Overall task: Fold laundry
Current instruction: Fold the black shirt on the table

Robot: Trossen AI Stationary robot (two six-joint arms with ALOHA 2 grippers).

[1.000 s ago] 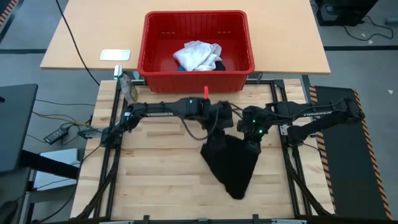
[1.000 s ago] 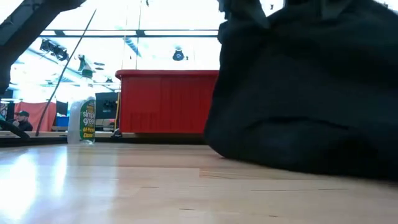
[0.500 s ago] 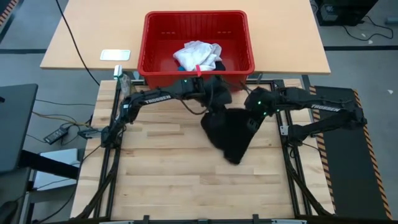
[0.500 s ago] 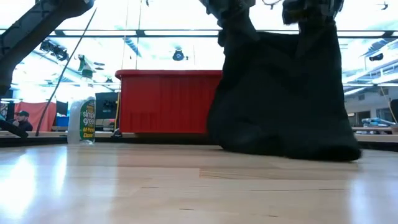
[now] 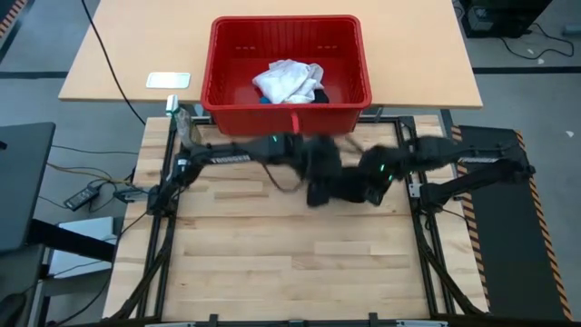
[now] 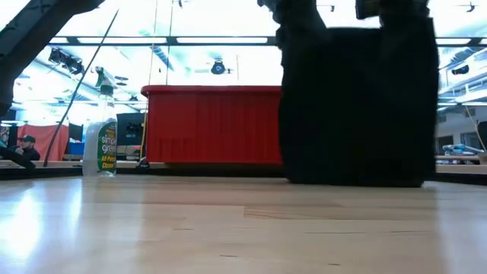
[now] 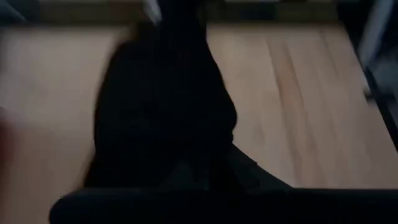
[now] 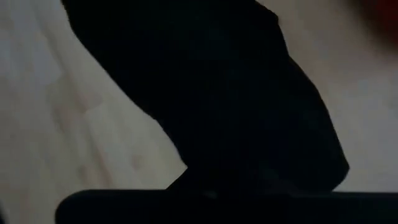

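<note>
The black shirt (image 5: pixel 345 189) hangs between my two grippers over the far middle of the table. In the low view it is a flat dark panel (image 6: pixel 354 106), and I cannot tell whether its lower edge touches the wood. My left gripper (image 5: pixel 320 173) is shut on its left upper end and my right gripper (image 5: pixel 374 174) on its right upper end. A white garment (image 5: pixel 289 80) lies crumpled in the red basket (image 5: pixel 227 54) beyond the table's far edge. My left gripper holds the shirt's upper left end (image 6: pixel 300 27), coming from above and slanting down. The dark cloth (image 7: pixel 161 106) hides the fingertips, so the layers cannot be told. The shirt hangs below it. My right gripper holds the shirt's upper right end (image 6: pixel 396 23), pointing steeply down. The cloth (image 8: pixel 217 93) covers the place of contact. The shirt hangs below it, spread across to the other gripper.
A spray bottle (image 6: pixel 101 141) stands at the table's far left corner (image 5: pixel 186 123). A small white flat thing (image 5: pixel 168 80) lies on the desk left of the basket. Bare wood (image 5: pixel 272 263) stretches from the shirt toward the near edge.
Both grippers have carried the shirt toward the table's far edge and somewhat upward, and the left one has come partly back. The shirt's lower end, which trailed toward the near edge, has been drawn in and now hangs under the grippers.
</note>
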